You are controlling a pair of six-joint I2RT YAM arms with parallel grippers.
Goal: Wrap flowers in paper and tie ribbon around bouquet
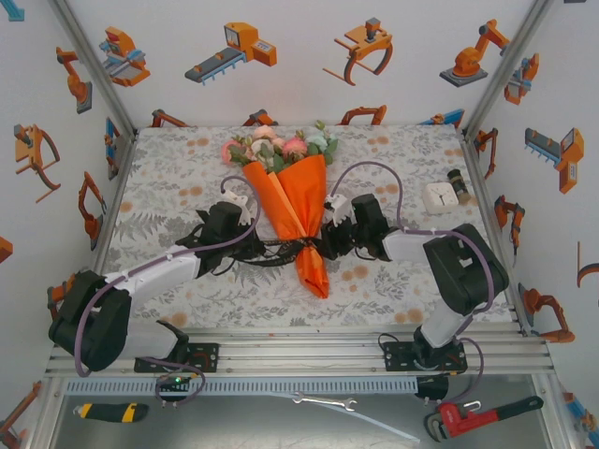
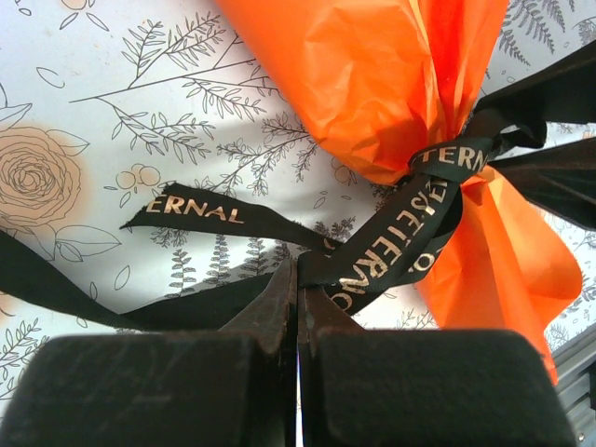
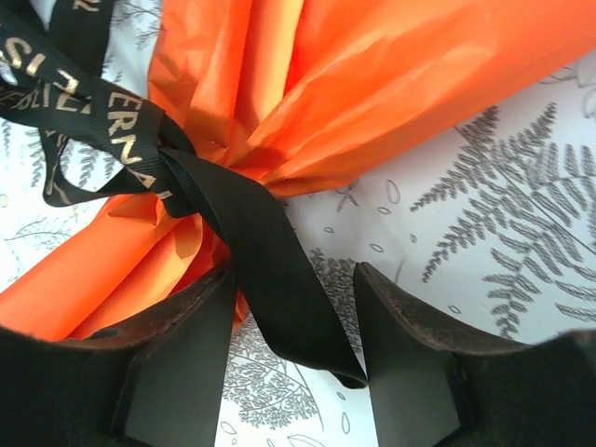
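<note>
While the left claw (image 2: 298, 279) pinches the ribbon (image 2: 400, 244), the right claw (image 3: 291, 277) gapes astride its loose tail end.

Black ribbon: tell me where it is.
In the top view, the narrow black ribbon is knotted around the orange paper bouquet near its pointed end, between the left gripper and right gripper.

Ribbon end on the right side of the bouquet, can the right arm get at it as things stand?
Probably yes. The ribbon end lies between the right arm's open fingers, raised above the tablecloth, with nothing covering it. The orange paper lies beside it, not over it.
</note>
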